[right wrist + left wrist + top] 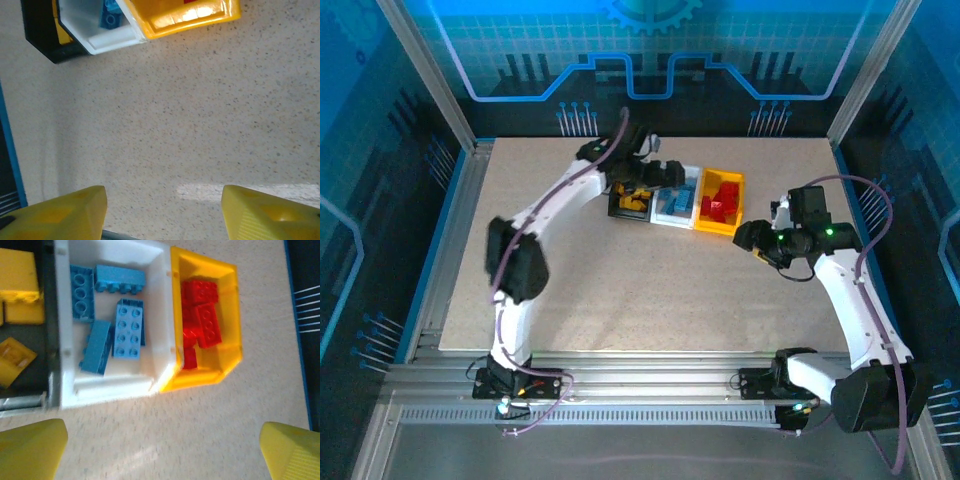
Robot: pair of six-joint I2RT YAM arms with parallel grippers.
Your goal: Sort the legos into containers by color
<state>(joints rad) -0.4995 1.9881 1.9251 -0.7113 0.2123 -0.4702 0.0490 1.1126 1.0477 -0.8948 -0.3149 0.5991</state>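
Three bins stand in a row at the middle back of the table: black (616,209), white (672,219), yellow (717,228). The left wrist view looks down on them. Several blue legos (127,330) lie in the white bin (112,390). Red legos (202,315) fill the yellow bin (231,315), and orange-yellow legos (20,290) lie in the black bin (35,337). My left gripper (665,172) hovers over the bins, open wide (162,450) and holding nothing. My right gripper (752,238) is just right of the yellow bin, open and empty (165,210) over bare table.
The right wrist view has the bins' corners along its top edge: yellow (190,17), white (95,35), black (42,35). Speckled tabletop (650,290) stretches in front of the bins. A metal frame and blue walls (440,170) enclose the table.
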